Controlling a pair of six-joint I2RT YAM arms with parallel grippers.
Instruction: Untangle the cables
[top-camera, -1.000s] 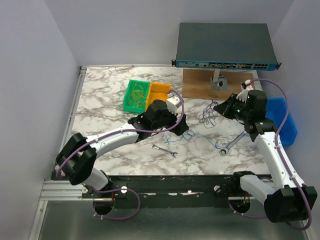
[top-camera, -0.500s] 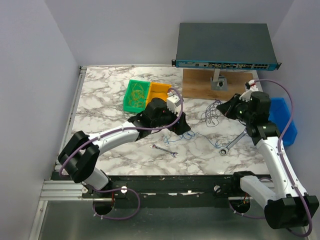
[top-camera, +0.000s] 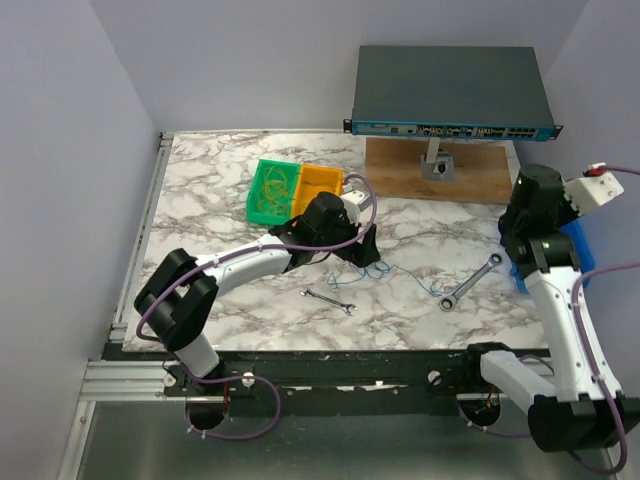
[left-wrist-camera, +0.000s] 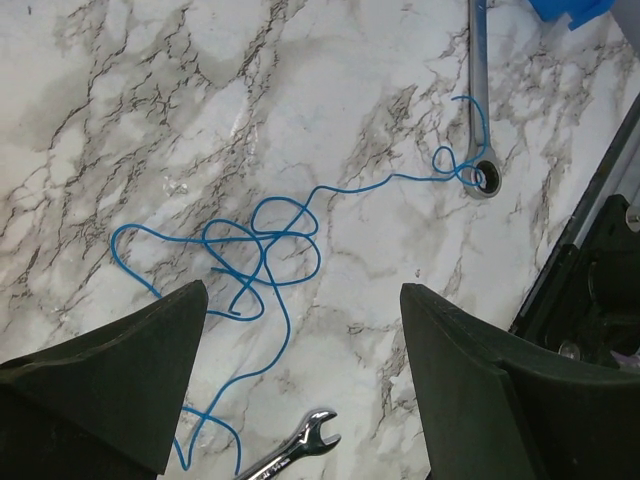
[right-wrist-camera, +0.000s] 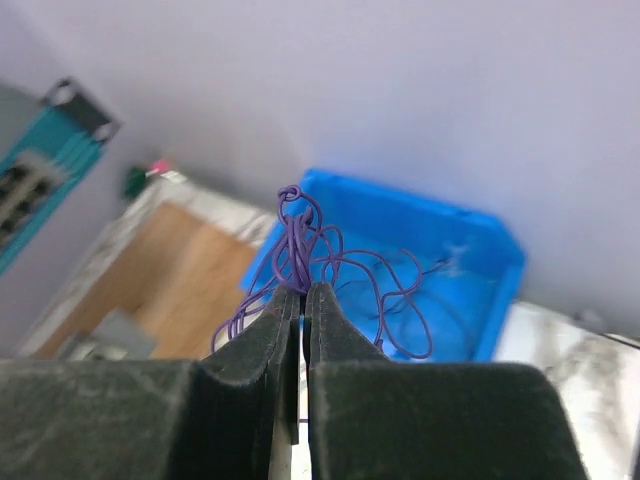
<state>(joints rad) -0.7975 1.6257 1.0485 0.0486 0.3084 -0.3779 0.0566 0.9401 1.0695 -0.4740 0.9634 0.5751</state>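
A thin blue cable lies in loose loops on the marble table, its far end curled at the ring of a large wrench. My left gripper hovers just above it, open, with nothing between its fingers. In the top view the left gripper sits at the blue cable's left end. My right gripper is shut on a bundle of thin purple cable, holding it over the blue bin. The top view shows the right gripper at the table's right edge, its cable hidden.
A small silver wrench lies near the left gripper, the large wrench farther right. A green bin with thin wires and an orange bin stand at the back. A network switch rests above a wooden board.
The right arm has swung right and up, carrying the dark cable clump off the table's middle to above the blue bin. The left gripper has come down slightly.
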